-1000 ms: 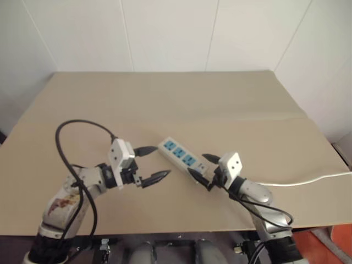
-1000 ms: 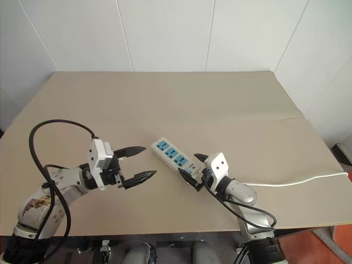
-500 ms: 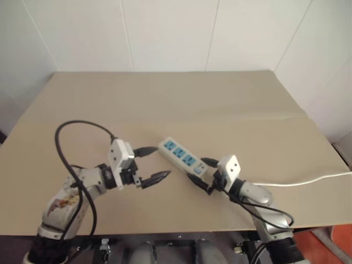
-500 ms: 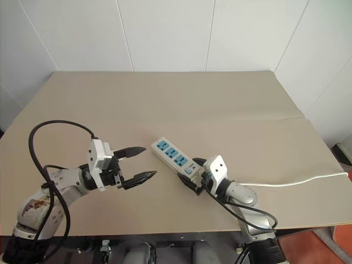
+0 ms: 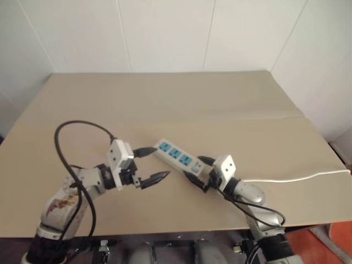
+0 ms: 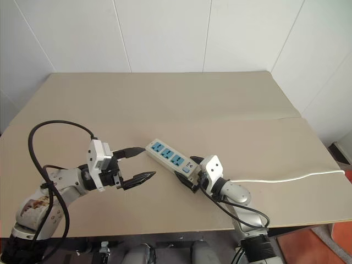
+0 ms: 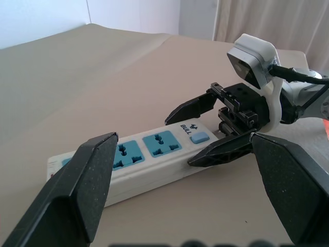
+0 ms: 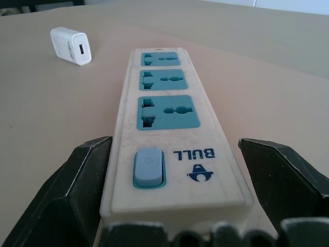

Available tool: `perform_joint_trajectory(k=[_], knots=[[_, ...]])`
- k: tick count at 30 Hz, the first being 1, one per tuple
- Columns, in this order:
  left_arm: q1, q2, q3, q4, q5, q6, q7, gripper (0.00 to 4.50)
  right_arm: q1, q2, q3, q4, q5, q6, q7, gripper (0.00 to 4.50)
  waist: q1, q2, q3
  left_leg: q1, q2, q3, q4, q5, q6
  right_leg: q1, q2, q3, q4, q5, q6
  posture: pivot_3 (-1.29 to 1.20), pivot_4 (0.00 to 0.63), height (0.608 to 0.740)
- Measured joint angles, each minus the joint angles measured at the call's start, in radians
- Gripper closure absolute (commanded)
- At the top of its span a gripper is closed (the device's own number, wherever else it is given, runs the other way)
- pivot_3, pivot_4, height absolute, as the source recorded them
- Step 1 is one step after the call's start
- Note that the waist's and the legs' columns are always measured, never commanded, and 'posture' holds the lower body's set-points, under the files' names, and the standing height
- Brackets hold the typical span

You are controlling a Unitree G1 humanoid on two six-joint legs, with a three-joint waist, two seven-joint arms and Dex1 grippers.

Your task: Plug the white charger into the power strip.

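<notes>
The right hand (image 6: 190, 173) straddles the power strip's (image 6: 168, 159) switch end, fingers apart. The left hand (image 6: 137, 164), also spread, hovers left. The white charger (image 8: 71, 45) lies on the desk (image 6: 165, 104).

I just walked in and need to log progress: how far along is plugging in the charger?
Nothing is plugged in yet: all three sockets of the power strip are bare. In hand: the right gripper straddles the strip's switch end, jaws open. The white charger lies loose on the table; the left gripper, open, holds nothing. Left: pick up the charger and insert it.
</notes>
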Motion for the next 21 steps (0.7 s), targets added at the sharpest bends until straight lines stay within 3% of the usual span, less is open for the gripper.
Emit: perform_joint_trajectory(k=[21], knots=[[0.009,-0.002,0.000,-0.011,0.000,0.001,0.002,0.00,0.046,-0.063,0.016,-0.180,0.008,0.180,-0.023,0.02,0.010,0.000,0.000,-0.002,-0.001,0.000,0.000,0.000,0.000,-0.001,-0.001,0.000,-0.001,0.000,0.000,0.00,0.150,0.740]])
